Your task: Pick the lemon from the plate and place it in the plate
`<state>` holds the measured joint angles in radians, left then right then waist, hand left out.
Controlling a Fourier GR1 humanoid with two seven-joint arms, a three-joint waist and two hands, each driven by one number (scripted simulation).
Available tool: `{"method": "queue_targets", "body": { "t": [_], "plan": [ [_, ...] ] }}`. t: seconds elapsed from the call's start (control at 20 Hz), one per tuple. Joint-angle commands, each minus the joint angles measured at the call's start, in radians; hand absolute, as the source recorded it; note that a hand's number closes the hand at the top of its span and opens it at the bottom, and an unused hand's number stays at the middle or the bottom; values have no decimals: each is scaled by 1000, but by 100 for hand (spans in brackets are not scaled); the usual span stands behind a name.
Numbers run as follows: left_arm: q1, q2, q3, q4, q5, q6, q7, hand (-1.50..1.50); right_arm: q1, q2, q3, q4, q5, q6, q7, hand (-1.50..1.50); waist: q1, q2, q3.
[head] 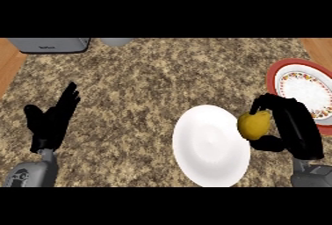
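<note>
Lemon point(254, 125) transfer is underway, and the largest thing in sight is the speckled brown granite table point(149, 83), which is carrying everything else. On it a plain white plate point(209, 147) is lying near the middle-right, and a red-rimmed patterned plate point(304, 85) is sitting further off at the right edge. At the far edge a grey toaster-like appliance point(48, 44) and a grey round object point(117, 41) are partly showing.

The right robot hand point(292, 127) is grasping the lemon, fingers curling over its top and thumb under it, and is holding it at the white plate's right rim, between the two plates. I cannot tell whether the fruit is touching the rim or hanging just above it. The left robot hand point(52, 121) is resting open at the left, fingers up, well apart from both plates.

Judging from this, the risk is a release too near the rim: the fruit is rounded and could be rolling off onto the table if let go at the edge, or the robot hand could be nudging the plate while lowering.
</note>
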<state>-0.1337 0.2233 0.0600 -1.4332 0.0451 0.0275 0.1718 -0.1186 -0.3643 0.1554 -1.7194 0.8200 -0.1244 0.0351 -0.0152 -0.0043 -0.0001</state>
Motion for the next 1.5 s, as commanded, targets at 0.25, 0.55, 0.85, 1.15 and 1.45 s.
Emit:
{"method": "queue_targets", "body": {
  "t": [0.25, 0.55, 0.85, 1.15, 1.45],
  "plan": [
    [-32, 9, 18, 50, -3, -30, -36, 0, -73, -23, -286, 122, -183, -32, -25, 150, 15, 6, 0],
    [-44, 5, 20, 22, 1, -30, 1, 0, -146, -116, -466, 419, -303, -33, -193, 150, 25, 8, 1],
    [-38, -38, -10, 33, -28, -16, -24, 0, -338, -219, -534, 790, -300, -41, -334, 150, 35, 11, 2],
    [-18, -27, -4, 19, -29, -31, -29, 0, -406, -326, -506, 1082, -206, -28, -434, 150, 48, 15, 2],
    [-107, -56, -13, 50, -38, -1, 17, 0, -492, -351, -510, 1310, -236, 135, -519, -150, 51, 19, 4]
  ]
}}
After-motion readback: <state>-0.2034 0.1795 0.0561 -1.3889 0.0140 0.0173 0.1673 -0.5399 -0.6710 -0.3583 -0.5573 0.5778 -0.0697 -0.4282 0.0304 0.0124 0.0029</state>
